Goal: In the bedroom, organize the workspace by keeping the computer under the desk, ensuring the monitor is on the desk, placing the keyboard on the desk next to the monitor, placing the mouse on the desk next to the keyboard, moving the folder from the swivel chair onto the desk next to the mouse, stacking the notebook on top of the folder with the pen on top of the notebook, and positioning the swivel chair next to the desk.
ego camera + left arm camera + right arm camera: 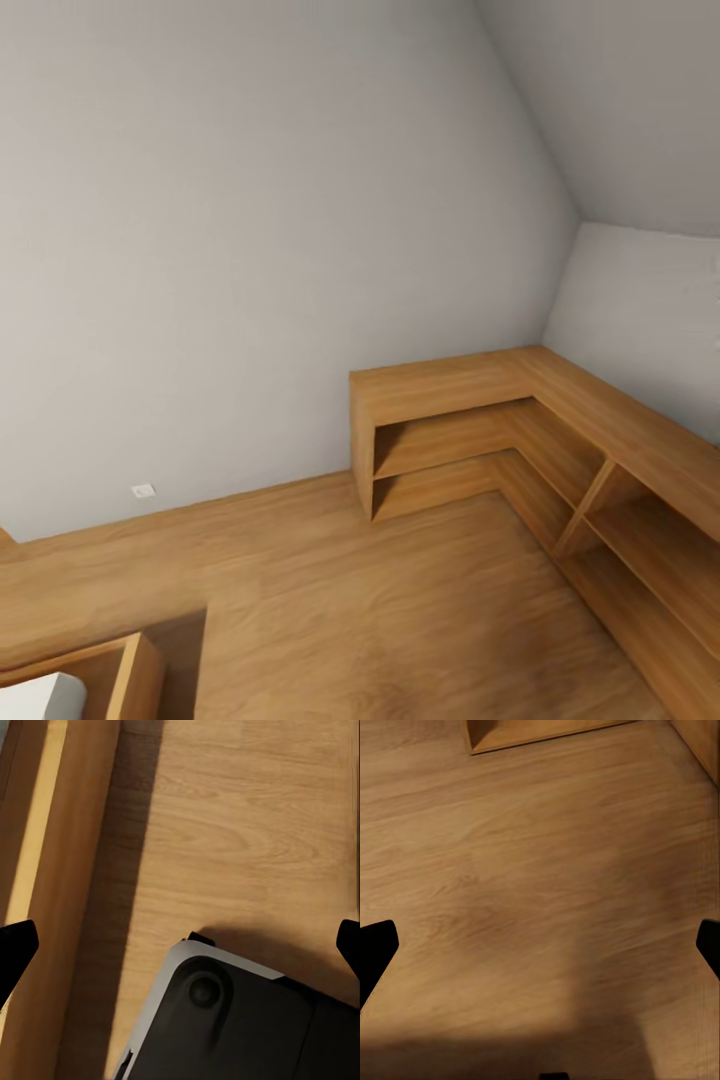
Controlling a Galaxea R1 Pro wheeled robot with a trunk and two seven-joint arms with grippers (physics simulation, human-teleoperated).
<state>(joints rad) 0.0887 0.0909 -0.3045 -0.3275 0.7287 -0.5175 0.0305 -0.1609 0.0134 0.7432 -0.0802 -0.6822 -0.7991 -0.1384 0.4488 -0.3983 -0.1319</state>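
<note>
- From the head camera I look into a corner of the bedroom [250, 200]: smooth matte grey walls, with one surface sloping inward overhead at the upper right.
- The floor [330, 600] is light wood with long, soft grain streaks and a faint satin sheen.
- An L-shaped low shelf unit [520, 440] in warm honey-coloured wood wraps the corner. It has a flat top, open rectangular cubbies on two levels and thin upright dividers.
- A small white rectangular wall outlet [143, 490] sits low on the grey wall, just above the floor line.
- At the lower left edge stands another piece of wooden furniture [120, 675] with a boxy frame, and something pale white [40, 700] lies inside it; I cannot tell what it is.
- None of the workspace items, the desk or the swivel chair, can be made out from where I am.
- Left gripper [180, 945]: its two dark fingertips sit at opposite edges of the left wrist view, spread wide with nothing between them. Below it I see wood floor, a paler wooden plank edge [37, 870], and the rounded grey-and-black corner of the robot base [240, 1020], smooth and plastic-looking with a round recessed dimple.
- Right gripper [540, 945]: fingertips likewise wide apart and holding nothing, above bare grained floor crossed by a soft shadow. The shelf unit's corner shows at the far edge.
</note>
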